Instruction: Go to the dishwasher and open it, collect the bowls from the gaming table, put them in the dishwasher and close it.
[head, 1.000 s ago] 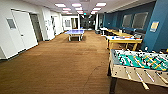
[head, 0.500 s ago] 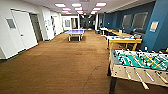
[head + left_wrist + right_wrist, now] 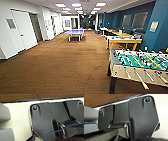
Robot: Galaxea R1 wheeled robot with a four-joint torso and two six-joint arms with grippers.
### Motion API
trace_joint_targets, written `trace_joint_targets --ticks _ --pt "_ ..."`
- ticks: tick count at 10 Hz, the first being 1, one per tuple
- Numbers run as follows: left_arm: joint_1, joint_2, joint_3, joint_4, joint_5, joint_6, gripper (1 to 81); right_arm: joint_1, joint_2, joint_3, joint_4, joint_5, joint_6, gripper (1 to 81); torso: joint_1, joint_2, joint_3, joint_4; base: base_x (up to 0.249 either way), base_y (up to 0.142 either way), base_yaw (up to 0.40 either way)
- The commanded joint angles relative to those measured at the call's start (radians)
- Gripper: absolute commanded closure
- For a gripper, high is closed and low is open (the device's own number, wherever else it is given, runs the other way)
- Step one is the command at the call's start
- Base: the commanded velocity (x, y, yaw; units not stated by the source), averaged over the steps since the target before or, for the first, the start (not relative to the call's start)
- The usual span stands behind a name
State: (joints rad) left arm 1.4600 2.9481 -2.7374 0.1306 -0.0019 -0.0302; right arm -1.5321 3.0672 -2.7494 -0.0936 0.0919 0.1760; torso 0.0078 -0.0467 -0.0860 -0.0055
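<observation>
Nearest on the right stands the football table, its green field and rods running left to right across the near corner of the head view; it is not the one the task wants. Past it, by the blue wall on the right, sits the gaming table, white on top with yellow sides, its long axis running left to right across the view. It lies ahead and to the right of the robot, so by that bearing the right arm looks the nearer one, though both are well apart from it. Something small and blue rests on its top, too blurred to call a bowl. Farther off, in the middle of the brown floor, stands a blue ping-pong table, and white doors line the left wall. I can make out no dishwasher in this hall. The wrist views add what the head view lacks: the robot's own dark plates over a pale body, with a strip of brown floor beyond. As for the claws, whether they are spread or pressed together I cannot tell.
</observation>
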Motion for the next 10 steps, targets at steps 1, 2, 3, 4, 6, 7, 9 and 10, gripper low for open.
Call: trace_joint_targets --ticks 1,2,3,4,6,7,9,10 --pt "-0.052 0.011 -0.005 -0.005 0.045 -0.004 1.0 0.045 0.009 0.007 0.0 -0.054 -0.001 1.0 0.0 0.0 0.0 0.0 0.0 0.0 0.0" --pt "-0.054 0.025 -0.005 -0.003 0.045 -0.004 1.0 0.049 0.01 0.007 -0.005 -0.055 -0.003 1.0 0.0 0.0 0.0 0.0 0.0 0.0 0.0" --pt "-0.054 0.034 -0.005 -0.005 0.045 -0.004 1.0 0.049 0.007 0.002 -0.001 -0.054 -0.003 1.0 0.0 0.0 0.0 0.0 0.0 0.0 0.0" --pt "-0.054 0.045 -0.005 -0.006 0.045 -0.005 1.0 0.049 0.004 0.001 -0.003 -0.054 -0.003 1.0 0.0 0.0 0.0 0.0 0.0 0.0 0.0" --pt "-0.054 0.056 -0.005 -0.008 0.046 -0.005 1.0 0.049 0.004 -0.001 -0.008 -0.061 -0.006 1.0 0.0 0.0 0.0 0.0 0.0 0.0 0.0" --pt "-0.054 0.054 -0.005 -0.029 0.046 -0.005 1.0 0.049 0.007 0.001 -0.009 -0.061 -0.006 1.0 0.0 0.0 0.0 0.0 0.0 0.0 0.0" --pt "-0.054 0.045 -0.005 -0.045 0.046 -0.005 1.0 0.052 0.007 0.004 -0.009 -0.061 -0.006 1.0 0.0 0.0 0.0 0.0 0.0 0.0 0.0" --pt "-0.054 0.042 -0.005 -0.048 0.045 -0.005 1.0 0.051 0.009 0.005 -0.009 -0.061 -0.006 1.0 0.0 0.0 0.0 0.0 0.0 0.0 0.0"
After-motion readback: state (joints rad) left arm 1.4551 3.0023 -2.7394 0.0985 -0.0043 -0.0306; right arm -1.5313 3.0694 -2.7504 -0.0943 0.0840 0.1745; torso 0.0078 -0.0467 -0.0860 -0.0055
